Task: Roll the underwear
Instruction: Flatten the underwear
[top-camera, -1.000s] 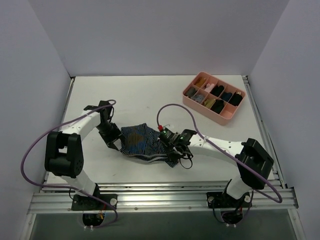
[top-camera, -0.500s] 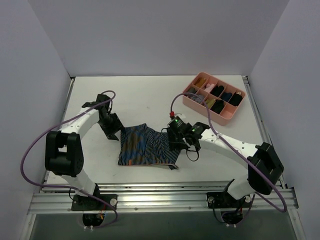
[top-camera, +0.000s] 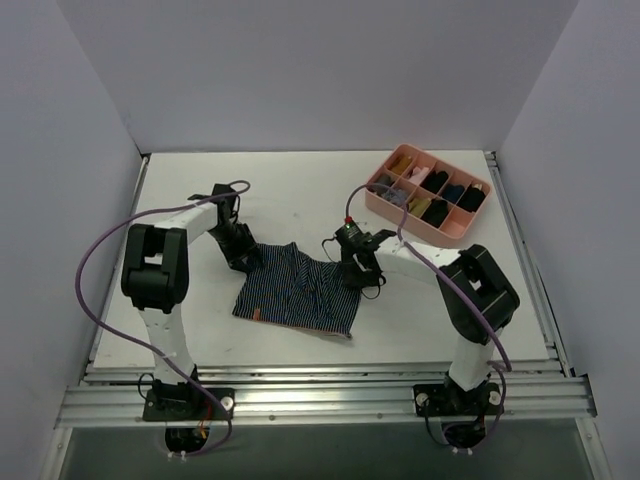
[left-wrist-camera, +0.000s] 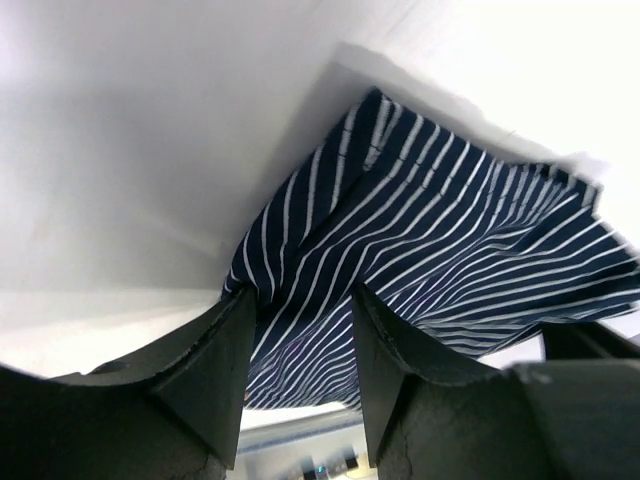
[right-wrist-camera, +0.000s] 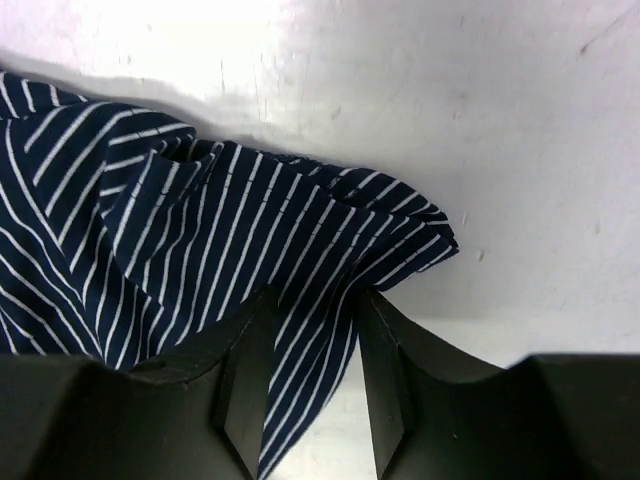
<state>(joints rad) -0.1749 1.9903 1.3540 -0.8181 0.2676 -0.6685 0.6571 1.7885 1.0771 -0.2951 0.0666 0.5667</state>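
The underwear (top-camera: 298, 295), dark navy with thin light stripes, lies spread flat on the white table between the two arms. My left gripper (top-camera: 245, 258) is at its far left corner. In the left wrist view, my left gripper (left-wrist-camera: 303, 300) has its jaws apart, with the underwear (left-wrist-camera: 440, 230) lying unpinched across the gap. My right gripper (top-camera: 357, 272) is at the far right corner. In the right wrist view, my right gripper (right-wrist-camera: 315, 300) also has its jaws apart over an edge of the underwear (right-wrist-camera: 150, 220), and only a little bare table shows between them.
A pink divided tray (top-camera: 462, 232) holding small dark rolled bundles stands at the back right, beyond the right arm. White walls enclose the table on three sides. A metal rail runs along the near edge by the arm bases.
The underwear already lay mostly spread out in about the same place. Both grippers have moved to its far corners, it still lies spread out, and both sets of jaws stand wider.
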